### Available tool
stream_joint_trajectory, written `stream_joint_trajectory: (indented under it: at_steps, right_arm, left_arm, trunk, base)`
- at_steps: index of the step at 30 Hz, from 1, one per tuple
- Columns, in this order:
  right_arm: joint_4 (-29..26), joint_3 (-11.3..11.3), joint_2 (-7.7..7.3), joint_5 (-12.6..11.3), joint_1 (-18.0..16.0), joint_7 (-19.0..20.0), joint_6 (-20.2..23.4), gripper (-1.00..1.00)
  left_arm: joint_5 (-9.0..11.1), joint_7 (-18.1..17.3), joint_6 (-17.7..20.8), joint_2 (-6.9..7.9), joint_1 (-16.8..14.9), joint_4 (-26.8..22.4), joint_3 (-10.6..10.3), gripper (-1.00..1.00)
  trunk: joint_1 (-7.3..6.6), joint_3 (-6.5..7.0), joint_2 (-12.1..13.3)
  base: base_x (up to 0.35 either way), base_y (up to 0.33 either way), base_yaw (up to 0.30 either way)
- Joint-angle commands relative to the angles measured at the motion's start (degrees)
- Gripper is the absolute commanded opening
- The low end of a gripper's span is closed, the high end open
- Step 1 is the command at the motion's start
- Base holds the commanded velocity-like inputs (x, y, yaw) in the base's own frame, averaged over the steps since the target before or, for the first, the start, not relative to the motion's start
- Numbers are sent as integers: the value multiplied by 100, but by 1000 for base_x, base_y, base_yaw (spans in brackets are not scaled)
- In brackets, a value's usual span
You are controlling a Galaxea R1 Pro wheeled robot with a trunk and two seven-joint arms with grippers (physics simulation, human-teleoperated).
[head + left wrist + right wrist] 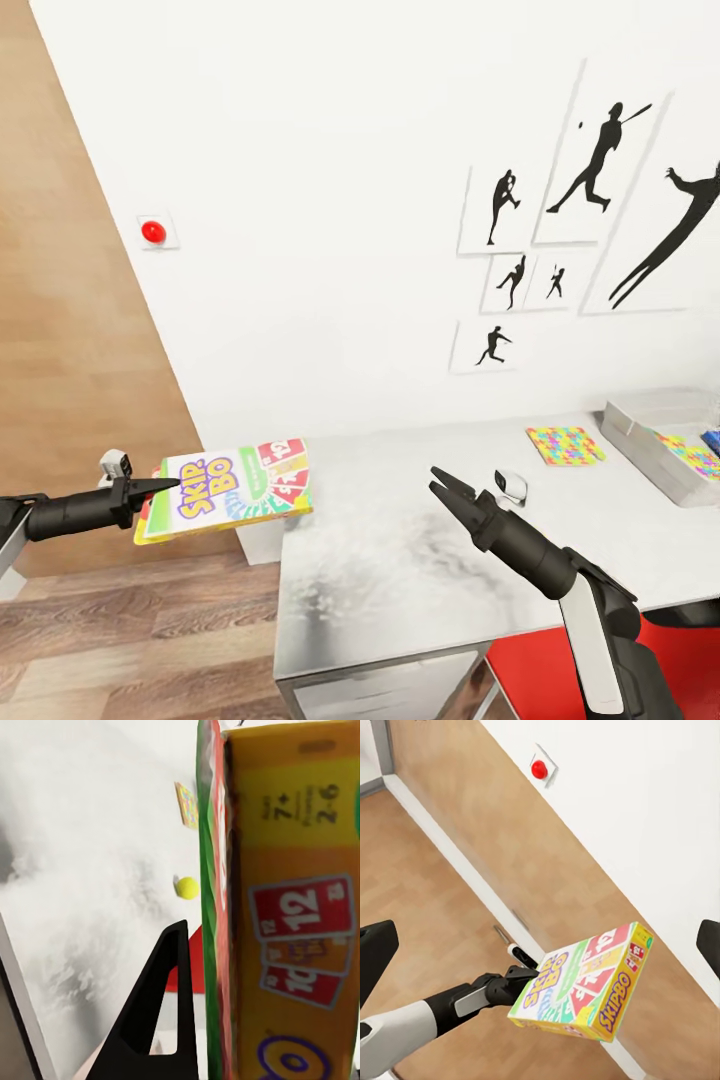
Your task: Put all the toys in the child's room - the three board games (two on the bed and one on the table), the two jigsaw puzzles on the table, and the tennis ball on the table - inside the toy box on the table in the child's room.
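The SKIP-BO board game [232, 487] is clamped flat by the left gripper [160, 487], at nine o'clock of the desk [400, 560]. The right gripper [447, 487] is held apart, empty.

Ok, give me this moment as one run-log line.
left gripper: shut on SKIP-BO board game, off table's end | right gripper: open, over table | toy box: one jigsaw puzzle and a blue box inside

The head view looks forward and down over the table [400, 560] toward the white wall. The left wrist view sits tight against the SKIP-BO box [292, 915], facing across the tabletop. The right wrist view looks back at that same box [585, 982] from farther off.
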Motion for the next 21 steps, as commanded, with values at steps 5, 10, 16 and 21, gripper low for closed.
stream_joint_trajectory:
  at_steps: [5,10,16,21]
  right_arm:
    - [0,-11,0,-9,-6,13,45,100]
    - [0,-7,-2,-12,-6,13,45,100]
    - [0,-10,-2,-5,-7,13,45,100]
    - [0,-10,-2,-4,-6,13,45,100]
  left_arm:
    - [1,-22,49,15,-4,-1,28,-100]
    - [4,-22,-85,24,-4,-1,44,-100]
    - [11,-22,-184,27,-4,-1,47,-100]
    - [13,-22,-200,27,-4,-1,47,-100]
  trunk:
    - [4,35,-11]
    - [4,82,-11]
    - [4,136,-11]
    - [4,179,-11]
  base:
    - [0,0,-77]
    - [-36,17,-82]
    - [-204,83,-137]
    - [-255,-25,-184]
